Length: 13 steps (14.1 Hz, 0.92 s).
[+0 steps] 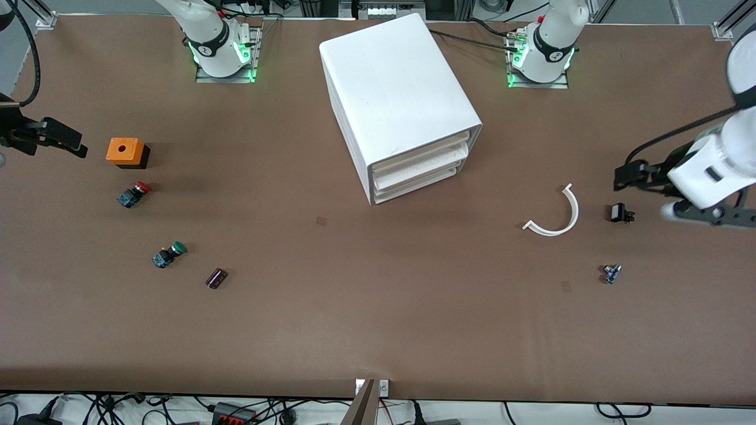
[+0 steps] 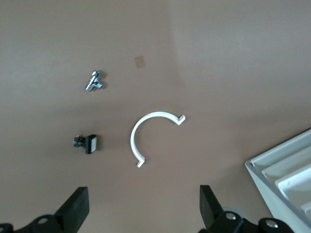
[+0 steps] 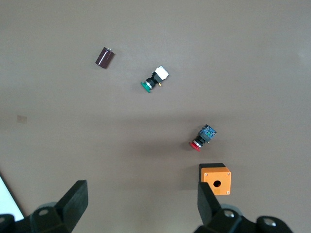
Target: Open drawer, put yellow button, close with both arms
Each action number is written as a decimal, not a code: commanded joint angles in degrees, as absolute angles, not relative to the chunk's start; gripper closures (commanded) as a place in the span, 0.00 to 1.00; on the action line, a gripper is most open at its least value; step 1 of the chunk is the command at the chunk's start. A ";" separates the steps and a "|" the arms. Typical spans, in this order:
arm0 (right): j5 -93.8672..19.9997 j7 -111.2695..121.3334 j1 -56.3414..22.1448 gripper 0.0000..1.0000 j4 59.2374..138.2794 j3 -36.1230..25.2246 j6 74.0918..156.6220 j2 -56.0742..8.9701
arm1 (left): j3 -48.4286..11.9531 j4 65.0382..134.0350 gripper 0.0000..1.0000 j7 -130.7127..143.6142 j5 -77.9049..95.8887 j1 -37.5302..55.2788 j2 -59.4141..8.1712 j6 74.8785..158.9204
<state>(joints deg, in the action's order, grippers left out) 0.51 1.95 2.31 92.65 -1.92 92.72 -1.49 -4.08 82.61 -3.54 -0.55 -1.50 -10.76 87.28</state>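
The white cabinet stands at mid-table near the arms' bases. Its uppermost drawer looks shut, flush with the two below; a corner of the cabinet shows in the left wrist view. The yellow button is in view. My left gripper is open and empty above the table at the left arm's end, over bare table near a small black part; its wrist view shows it too. My right gripper is open and empty at the right arm's end, beside the yellow button; its wrist view shows it too.
A red-capped button, a green-capped button and a dark purple cylinder lie toward the right arm's end. A white curved strip and a small metal part lie toward the left arm's end.
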 commanded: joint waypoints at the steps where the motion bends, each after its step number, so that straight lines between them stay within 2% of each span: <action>1: 0.88 2.02 1.85 0.00 93.87 -2.20 93.78 -0.53 | -2.29 95.42 0.00 -3.61 0.17 0.79 -0.02 92.53; 4: 0.88 2.02 1.76 0.00 93.87 -2.11 94.13 -1.14 | -2.29 100.44 0.00 -4.30 1.40 0.09 1.14 101.05; 5: 0.88 2.02 1.76 0.00 93.87 -2.11 94.30 -1.14 | -2.29 100.72 0.00 -3.87 2.02 0.09 1.58 101.51; 13: 0.79 1.93 2.02 0.00 94.04 -2.20 96.24 -1.76 | -2.29 98.53 0.00 -3.52 2.02 0.09 0.79 97.91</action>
<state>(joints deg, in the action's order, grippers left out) 0.50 1.95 2.19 93.12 -1.93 95.16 -1.98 -2.78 98.86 -3.39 1.13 -0.11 0.01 98.97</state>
